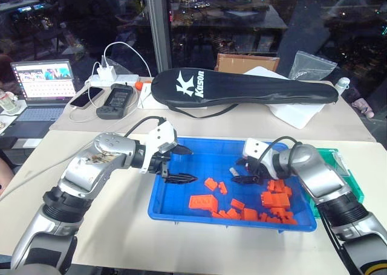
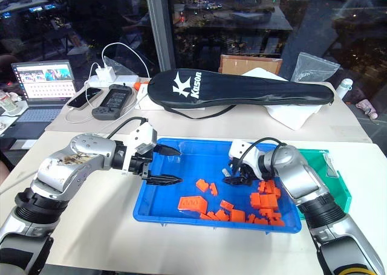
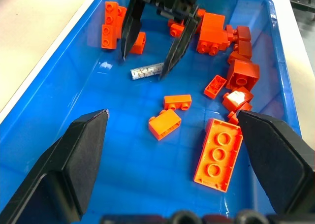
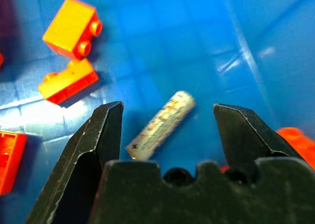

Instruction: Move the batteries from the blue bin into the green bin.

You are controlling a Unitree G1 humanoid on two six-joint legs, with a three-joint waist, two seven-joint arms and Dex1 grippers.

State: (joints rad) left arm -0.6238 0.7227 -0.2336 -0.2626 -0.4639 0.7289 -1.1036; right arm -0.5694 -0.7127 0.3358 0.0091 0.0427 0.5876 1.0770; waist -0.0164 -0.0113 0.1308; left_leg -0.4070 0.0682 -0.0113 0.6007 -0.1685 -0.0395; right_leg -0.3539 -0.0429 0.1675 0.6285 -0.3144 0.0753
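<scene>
A silvery-grey battery [image 4: 161, 124] lies flat on the floor of the blue bin [image 1: 199, 216]; it also shows in the left wrist view as the battery [image 3: 146, 70]. My right gripper [image 4: 167, 106] is open and straddles it, a finger on each side, with a gap to both. In the head view the right gripper [image 1: 243, 177] dips into the middle of the bin. My left gripper [image 1: 181, 164] hangs open and empty over the bin's left end. The green bin [image 2: 340, 181] stands just right of the blue one, partly behind my right arm.
Several orange bricks [image 1: 275, 202] lie heaped in the blue bin's right front part, close to the right gripper. A black racket bag [image 1: 242, 87], a laptop [image 1: 42, 81], a phone and a power strip sit at the back of the table.
</scene>
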